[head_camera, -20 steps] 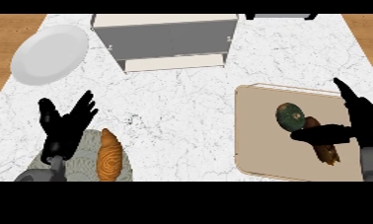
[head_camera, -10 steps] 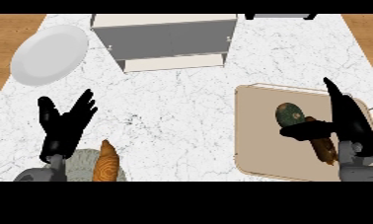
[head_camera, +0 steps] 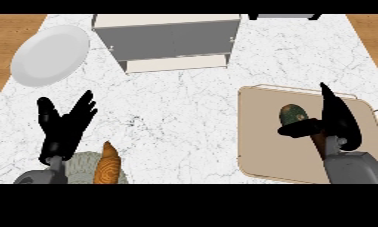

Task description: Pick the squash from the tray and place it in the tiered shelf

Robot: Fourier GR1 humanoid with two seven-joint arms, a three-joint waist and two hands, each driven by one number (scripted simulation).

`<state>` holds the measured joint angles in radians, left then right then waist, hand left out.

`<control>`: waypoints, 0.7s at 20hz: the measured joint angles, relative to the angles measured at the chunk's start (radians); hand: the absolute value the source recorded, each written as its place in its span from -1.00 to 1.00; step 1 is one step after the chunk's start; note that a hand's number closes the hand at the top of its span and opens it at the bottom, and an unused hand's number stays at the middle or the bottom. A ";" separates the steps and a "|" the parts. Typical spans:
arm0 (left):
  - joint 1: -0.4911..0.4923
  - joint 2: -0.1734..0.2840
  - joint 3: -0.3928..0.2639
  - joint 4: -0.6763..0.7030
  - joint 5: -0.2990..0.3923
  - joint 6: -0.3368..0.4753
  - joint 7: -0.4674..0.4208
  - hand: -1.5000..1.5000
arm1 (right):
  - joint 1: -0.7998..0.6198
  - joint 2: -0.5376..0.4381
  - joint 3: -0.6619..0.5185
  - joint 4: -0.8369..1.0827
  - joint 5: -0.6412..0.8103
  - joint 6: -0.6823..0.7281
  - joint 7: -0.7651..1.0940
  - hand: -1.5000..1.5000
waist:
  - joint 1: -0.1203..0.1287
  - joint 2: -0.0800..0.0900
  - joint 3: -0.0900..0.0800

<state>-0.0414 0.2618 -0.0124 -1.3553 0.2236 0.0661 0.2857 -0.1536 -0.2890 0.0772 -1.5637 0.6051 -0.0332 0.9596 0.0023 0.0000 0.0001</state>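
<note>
Head view: squash (head_camera: 292, 114) is lying on the tray (head_camera: 258, 136); right hand (head_camera: 336, 121) is resting beside it, fingers straight, thumb touching, nothing grasped. Judged rigid, smooth-skinned, fairly weighty, best gripped across its middle. Left hand (head_camera: 65, 125) is resting released.

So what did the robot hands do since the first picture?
The right robot hand slid left across the tray and closed in on the squash, thumb against it, fingers straight, not gripping. The squash, the resting left robot hand, plate and tiered shelf stayed put; the croissant shifted toward the near edge of the table.
</note>
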 measured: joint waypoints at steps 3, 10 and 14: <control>0.008 -0.020 0.001 -0.016 -0.022 0.002 0.009 0.00 | 0.001 0.019 -0.011 0.041 0.037 -0.008 -0.023 -1.00 | 0.000 0.000 0.000; -0.020 -0.038 0.034 0.048 -0.044 -0.031 -0.022 0.00 | -0.033 0.051 -0.059 0.181 0.081 -0.078 -0.147 -1.00 | 0.000 0.000 0.000; -0.017 -0.041 0.054 0.050 -0.052 -0.051 -0.023 0.00 | -0.057 0.075 -0.077 0.247 0.098 -0.113 -0.205 -1.00 | 0.000 -0.001 0.001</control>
<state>-0.0580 0.2203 0.0413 -1.3056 0.1719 0.0156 0.2631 -0.2110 -0.2138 0.0004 -1.3169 0.7033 -0.1462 0.7547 0.0027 -0.0010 0.0007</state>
